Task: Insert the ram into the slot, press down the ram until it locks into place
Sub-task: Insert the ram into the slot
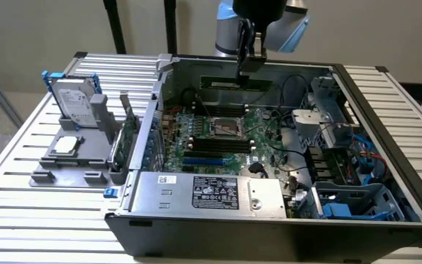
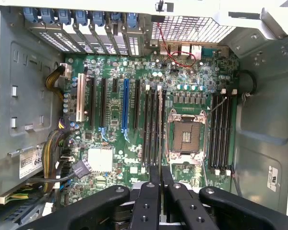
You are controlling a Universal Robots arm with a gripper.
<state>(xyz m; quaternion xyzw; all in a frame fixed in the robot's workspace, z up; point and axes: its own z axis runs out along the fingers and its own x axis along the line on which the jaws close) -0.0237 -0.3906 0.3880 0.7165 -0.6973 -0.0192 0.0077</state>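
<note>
— One flat, thin green ram (image 1: 218, 83) stick. Where is it?
— Upper middle of the frame, held level, clamped between the black end effector (image 1: 244, 76) fingers above the open grey metal case (image 1: 196, 231).
— What's in the case?
— A green motherboard (image 1: 196, 159), a square silver processor socket (image 1: 226, 127), and long narrow black memory slots (image 2: 153, 124) flanking it. The ram hangs apart from them.

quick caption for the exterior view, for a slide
The gripper holds the ram above the motherboard inside the open computer case, not yet inserted.
</note>
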